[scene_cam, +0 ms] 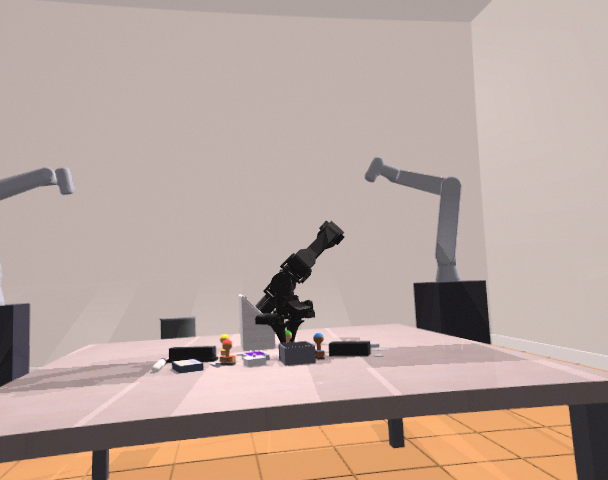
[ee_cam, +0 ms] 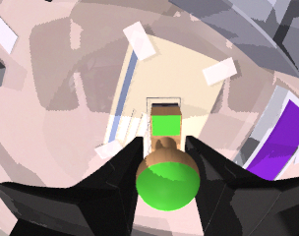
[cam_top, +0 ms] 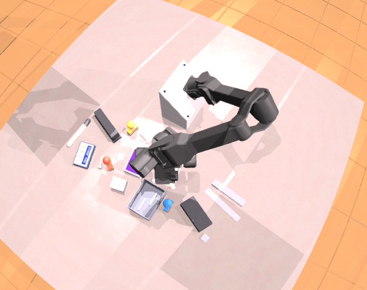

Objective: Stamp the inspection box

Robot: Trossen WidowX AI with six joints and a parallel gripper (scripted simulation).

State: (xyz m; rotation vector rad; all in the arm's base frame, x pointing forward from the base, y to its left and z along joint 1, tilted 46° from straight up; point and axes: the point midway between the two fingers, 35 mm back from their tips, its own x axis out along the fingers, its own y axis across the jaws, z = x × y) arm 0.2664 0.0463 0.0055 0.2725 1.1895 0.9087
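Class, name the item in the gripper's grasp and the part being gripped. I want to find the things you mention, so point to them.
The green-topped stamp (scene_cam: 288, 334) (ee_cam: 166, 125), held by its wooden handle, just around the green knob.

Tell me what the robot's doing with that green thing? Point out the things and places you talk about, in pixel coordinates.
The black end effector (ee_cam: 164, 142) grips a wooden stamp with a round green knob (ee_cam: 167, 186) (scene_cam: 288, 334). It holds the stamp over the cream paper card (ee_cam: 181, 66), at the outlined box. The purple ink pad (ee_cam: 277, 143) (cam_top: 132, 165) sits beside the card. I can't see any print yet.
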